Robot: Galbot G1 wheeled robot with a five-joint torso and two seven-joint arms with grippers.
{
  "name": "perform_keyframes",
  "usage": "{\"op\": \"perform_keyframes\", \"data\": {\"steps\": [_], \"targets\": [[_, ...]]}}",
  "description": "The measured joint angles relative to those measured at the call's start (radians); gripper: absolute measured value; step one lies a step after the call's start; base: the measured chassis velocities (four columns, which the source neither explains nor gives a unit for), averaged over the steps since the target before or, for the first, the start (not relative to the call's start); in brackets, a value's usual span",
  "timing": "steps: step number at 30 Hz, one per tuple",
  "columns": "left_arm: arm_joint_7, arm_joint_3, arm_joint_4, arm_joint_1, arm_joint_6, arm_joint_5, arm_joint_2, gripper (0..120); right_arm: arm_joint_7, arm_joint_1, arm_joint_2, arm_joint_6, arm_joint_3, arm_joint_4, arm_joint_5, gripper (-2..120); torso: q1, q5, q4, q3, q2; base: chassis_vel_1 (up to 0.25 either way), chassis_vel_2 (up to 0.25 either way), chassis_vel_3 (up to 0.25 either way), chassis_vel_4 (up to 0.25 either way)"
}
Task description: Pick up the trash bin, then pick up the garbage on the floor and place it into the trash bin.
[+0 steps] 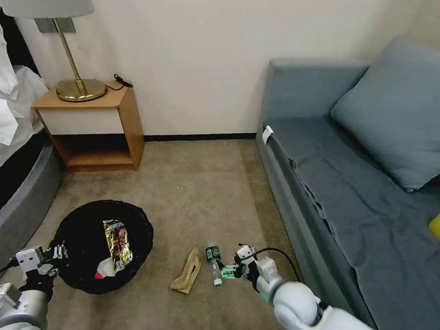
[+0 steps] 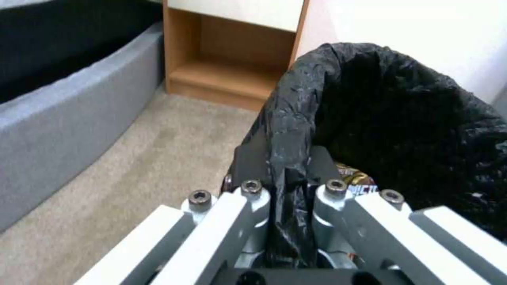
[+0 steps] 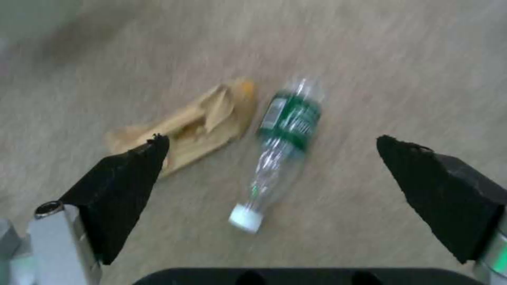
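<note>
Left gripper point(image 1: 56, 258) pinches the bin's point(image 1: 79, 275) black liner at the rim, jaws clamped on the plastic in the wrist view. Two wrappers point(image 1: 118, 244) already lie inside. It grips liner, by the look of it, so the bag could slide off or the bin tip and spill. Moving right: the tan paper point(image 1: 187, 270) lies on the carpet just beside the bottle point(image 1: 214, 262). Right gripper point(image 3: 272, 158) hovers over that bottle, fingers spread wide on either side of it. The bottle is round and could roll away, or one finger point(image 3: 126, 174) might snag the paper too. Nightstand point(image 1: 93, 125) and sofa point(image 1: 355, 190) stand well apart, nothing blocking.
</note>
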Motion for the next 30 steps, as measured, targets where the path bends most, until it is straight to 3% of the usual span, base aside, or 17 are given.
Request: {"op": "perform_keyframes", "data": {"steps": [4, 8, 21, 30], "targets": [[0.001, -0.004, 0.008, -0.007, 0.000, 0.000, 0.000, 5, 0.001, 0.176, 0.051, -0.068, -0.135, -0.130, 0.150, 100, 0.000, -0.0002, 0.0006, 0.000, 0.000, 0.000, 0.000, 0.000, 0.000], [0.002, 0.003, 0.009, -0.006, 0.000, 0.005, -0.008, 5, -0.021, 0.244, 0.103, -0.085, -0.199, -0.244, 0.191, 100, 0.000, 0.0000, 0.0004, 0.000, 0.000, 0.000, 0.000, 0.000, 0.000], [0.002, 0.029, 0.006, -0.012, 0.005, 0.017, -0.002, 5, -0.100, 0.309, 0.276, -0.057, -0.288, -0.542, 0.172, 100, 0.000, 0.0000, 0.0003, 0.000, 0.000, 0.000, 0.000, 0.000, 0.000], [0.000, 0.041, 0.006, -0.018, 0.006, 0.022, 0.002, 5, -0.119, 0.310, 0.342, -0.027, -0.277, -0.662, 0.136, 100, 0.000, 0.0000, 0.0003, 0.000, 0.000, 0.000, 0.000, 0.000, 0.000]]}}
